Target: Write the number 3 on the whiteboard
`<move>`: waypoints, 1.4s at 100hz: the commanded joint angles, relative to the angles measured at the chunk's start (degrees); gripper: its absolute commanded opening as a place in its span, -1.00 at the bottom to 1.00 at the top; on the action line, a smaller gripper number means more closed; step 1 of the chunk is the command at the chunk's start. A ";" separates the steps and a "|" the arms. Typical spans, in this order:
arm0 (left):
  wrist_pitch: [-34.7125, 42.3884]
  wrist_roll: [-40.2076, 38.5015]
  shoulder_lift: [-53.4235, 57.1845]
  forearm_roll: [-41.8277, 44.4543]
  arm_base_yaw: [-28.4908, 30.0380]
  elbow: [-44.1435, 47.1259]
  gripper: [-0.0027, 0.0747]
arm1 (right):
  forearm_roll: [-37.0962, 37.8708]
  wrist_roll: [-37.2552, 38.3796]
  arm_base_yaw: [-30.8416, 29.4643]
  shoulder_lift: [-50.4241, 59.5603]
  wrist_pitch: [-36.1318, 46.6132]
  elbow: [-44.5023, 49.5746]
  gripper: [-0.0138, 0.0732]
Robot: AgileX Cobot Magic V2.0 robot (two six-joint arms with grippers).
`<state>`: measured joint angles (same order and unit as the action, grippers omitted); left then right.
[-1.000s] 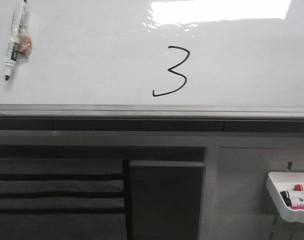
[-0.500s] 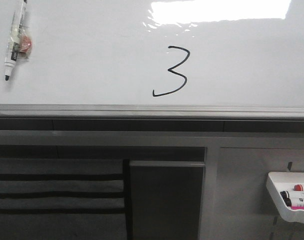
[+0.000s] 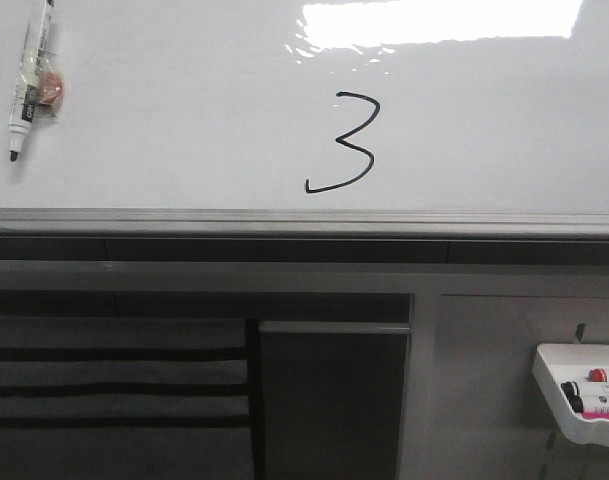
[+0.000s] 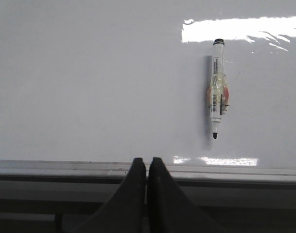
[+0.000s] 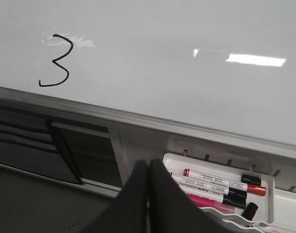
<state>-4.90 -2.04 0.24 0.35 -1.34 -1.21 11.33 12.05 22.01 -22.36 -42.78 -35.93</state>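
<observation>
The whiteboard fills the upper half of the front view, with a grey metal rail along its lower edge. A thin black number 3 with a long lower tail is drawn near its middle; the right wrist view also shows the number 3. A black-tipped marker lies on the board at the far left, uncapped, and the marker shows in the left wrist view too. My left gripper is shut and empty, below the rail. My right gripper is shut and empty beside the tray.
A small white tray of markers hangs at the lower right; the tray holds red, black and pink markers. A grey panel with dark slots and a dark recess sit under the rail.
</observation>
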 commanded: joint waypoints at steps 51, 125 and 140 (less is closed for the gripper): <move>10.94 -0.62 1.63 -1.23 -0.44 1.96 -0.98 | 1.22 0.06 -0.38 -0.30 4.08 -1.41 -0.84; 10.94 -0.62 1.63 -1.23 -0.44 1.96 -0.98 | -4.95 0.39 -17.59 13.71 18.68 12.25 -0.84; 10.94 -0.62 1.63 -1.23 -0.44 1.96 -0.98 | -5.92 0.39 -23.00 20.25 32.35 24.40 -0.84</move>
<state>1.73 -2.30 0.24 -0.40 -1.34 0.30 5.81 12.48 0.92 -4.01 -22.58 -15.04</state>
